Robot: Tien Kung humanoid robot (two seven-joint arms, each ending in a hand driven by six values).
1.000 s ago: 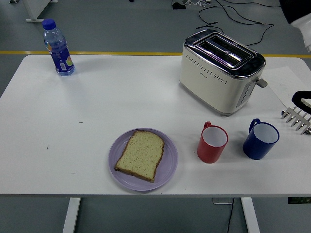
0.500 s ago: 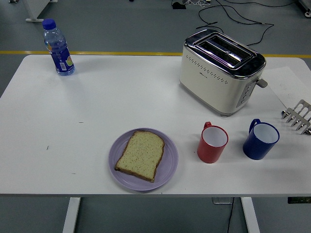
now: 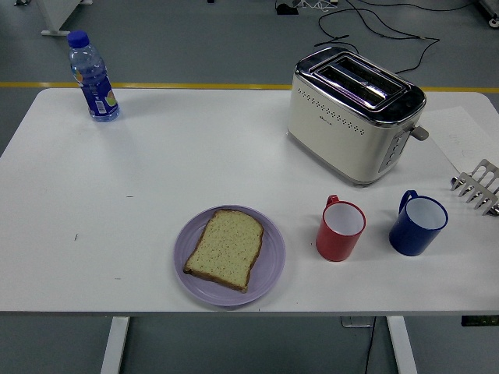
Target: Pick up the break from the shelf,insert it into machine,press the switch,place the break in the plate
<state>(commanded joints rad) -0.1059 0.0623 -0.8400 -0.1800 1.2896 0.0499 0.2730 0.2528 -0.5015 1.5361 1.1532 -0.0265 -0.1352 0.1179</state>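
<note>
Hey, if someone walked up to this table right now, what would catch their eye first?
Probably the slice of bread lying on the purple plate at the table's near edge. Next, the cream toaster at the far right, with a red mug and a blue mug in front of it.

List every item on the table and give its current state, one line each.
Slice of brown-crusted bread: lying flat on the plate.
Round lilac plate: holds the slice.
Cream and chrome toaster: slots empty.
Red mug: upright, empty.
Blue mug: upright, empty.
Clear water bottle with blue cap: upright, capped.
Metal toast rack: empty, at right edge.
</note>
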